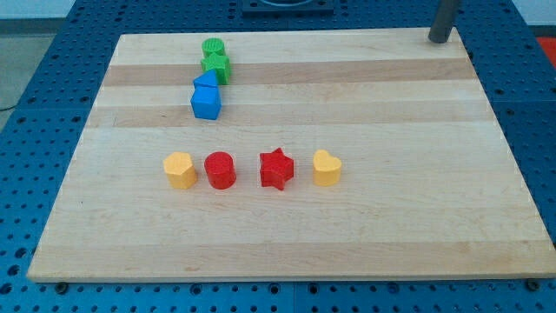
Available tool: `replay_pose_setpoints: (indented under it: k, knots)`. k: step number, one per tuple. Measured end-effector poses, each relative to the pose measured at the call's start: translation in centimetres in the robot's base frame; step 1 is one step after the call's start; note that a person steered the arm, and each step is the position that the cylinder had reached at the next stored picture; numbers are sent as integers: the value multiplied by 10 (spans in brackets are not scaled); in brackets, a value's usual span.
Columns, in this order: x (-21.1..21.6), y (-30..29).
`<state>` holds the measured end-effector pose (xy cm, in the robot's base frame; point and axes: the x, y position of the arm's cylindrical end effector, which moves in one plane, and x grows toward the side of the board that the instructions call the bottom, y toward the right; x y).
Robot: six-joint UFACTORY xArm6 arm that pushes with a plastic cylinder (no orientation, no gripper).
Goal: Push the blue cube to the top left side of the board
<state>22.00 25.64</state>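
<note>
The blue cube (207,103) sits on the wooden board (365,226) in the upper left part. A second blue block (207,80), wedge-like, touches its top side. Above that stand a green star-like block (216,65) and a green cylinder (213,47), all in one line. My tip (440,38) is at the board's top right edge, far to the right of the blue cube and touching no block.
A row lies across the board's middle: a yellow hexagon-like block (181,169), a red cylinder (221,169), a red star (276,169), a yellow heart-like block (327,168). Blue perforated table (35,130) surrounds the board.
</note>
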Motion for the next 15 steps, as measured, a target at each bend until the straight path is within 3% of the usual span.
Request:
replay_pose_setpoints:
  k: [1,2,4,5,7,10,13,15]
  knots:
    - [1,0]
    - [28,-4]
    - [140,-118]
    - [165,-169]
    - [165,-169]
    - [165,-236]
    - [165,-343]
    - [138,-380]
